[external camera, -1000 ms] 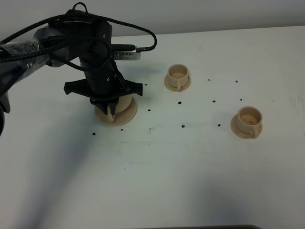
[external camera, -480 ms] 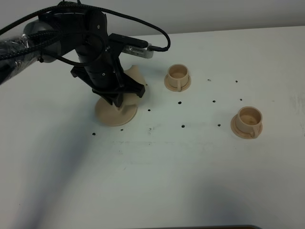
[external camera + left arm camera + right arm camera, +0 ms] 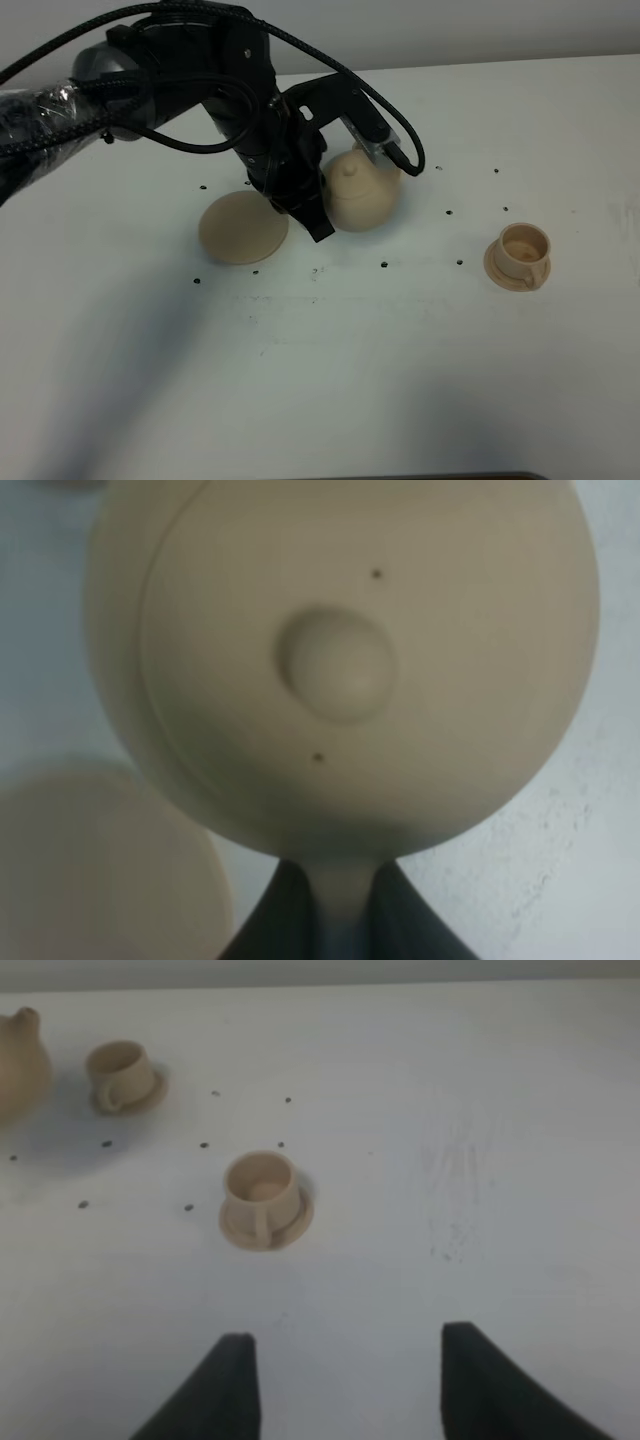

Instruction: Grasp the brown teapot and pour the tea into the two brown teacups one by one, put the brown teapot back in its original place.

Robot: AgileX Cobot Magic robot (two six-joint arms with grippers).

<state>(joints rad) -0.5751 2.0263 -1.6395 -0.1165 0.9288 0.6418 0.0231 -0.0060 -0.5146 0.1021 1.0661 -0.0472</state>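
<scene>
Just beside saucer [image 3: 240,230], brown teapot [image 3: 365,195] in left gripper [image 3: 345,925]; right gripper [image 3: 345,1380] agape

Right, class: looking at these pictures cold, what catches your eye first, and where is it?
In the high view, the brown teapot stands out first, clamped by its handle in the left gripper near the table's middle, beside the bare saucer on its left. Then the teacup standing alone at the right.

Nothing readable afaict, no txt, labels, brands or nos. The brown teapot [image 3: 362,192], teacup [image 3: 523,248], saucer [image 3: 240,230] and white table [image 3: 330,380] are all plain. The small dark specks [image 3: 384,264] on the table are just dots, not chars.
</scene>
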